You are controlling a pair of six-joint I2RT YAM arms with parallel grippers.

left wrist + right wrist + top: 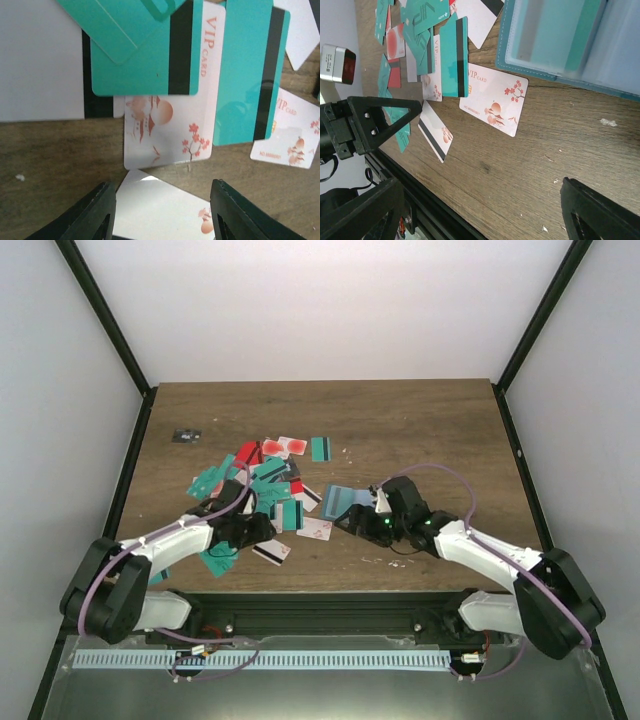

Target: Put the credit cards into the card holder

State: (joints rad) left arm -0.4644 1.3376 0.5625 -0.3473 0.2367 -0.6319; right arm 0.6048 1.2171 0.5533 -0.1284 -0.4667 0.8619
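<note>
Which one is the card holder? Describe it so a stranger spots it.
On the brown wooden table, look right of the heap of thin plastic cards. There lies the flat blue-teal card holder, open; unlike the cards, it is bigger, with translucent pockets.

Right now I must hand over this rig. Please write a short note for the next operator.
Left hand: open over a white card on the table, holding nothing.
Right hand: wide open, empty, beside the card holder.
The card holder lies open, right of the pile.
Done: uncertain; some teal seems to show in its pockets.
Credit cards: many loose, scattered on the table.
Left to do: pick them up and slide them into the pockets.
</note>
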